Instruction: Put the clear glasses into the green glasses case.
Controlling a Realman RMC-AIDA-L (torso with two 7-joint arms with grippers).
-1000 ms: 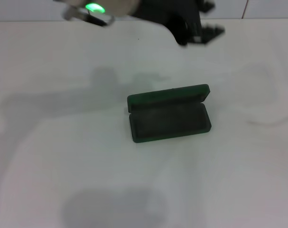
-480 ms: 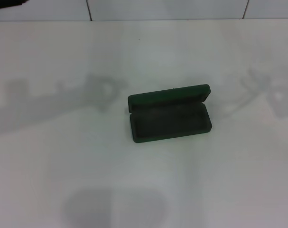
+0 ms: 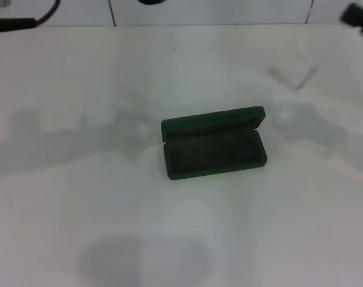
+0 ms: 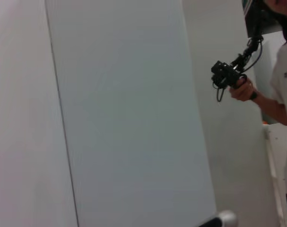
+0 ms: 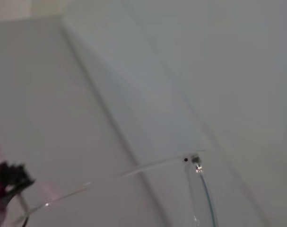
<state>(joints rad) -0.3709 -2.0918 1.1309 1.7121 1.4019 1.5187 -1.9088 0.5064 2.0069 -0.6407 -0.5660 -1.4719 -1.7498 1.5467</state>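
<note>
Right gripper [image 3: 359, 13] only pokes in at the far right corner; can't tell if it's clamped, though the clear glasses [image 3: 293, 73] float up there beside it. Open green glasses case [image 3: 214, 142] sits mid-table, down-left of that, long axis running side to side. Left arm's just peeking in at the top left.

White table [image 3: 79, 197] (tiled wall [image 3: 217, 12] behind).

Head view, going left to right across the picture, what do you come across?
Left arm's cable at the top left corner → green glasses case, open, mid-table → clear glasses, faint, held up → right gripper at the top right edge.
</note>
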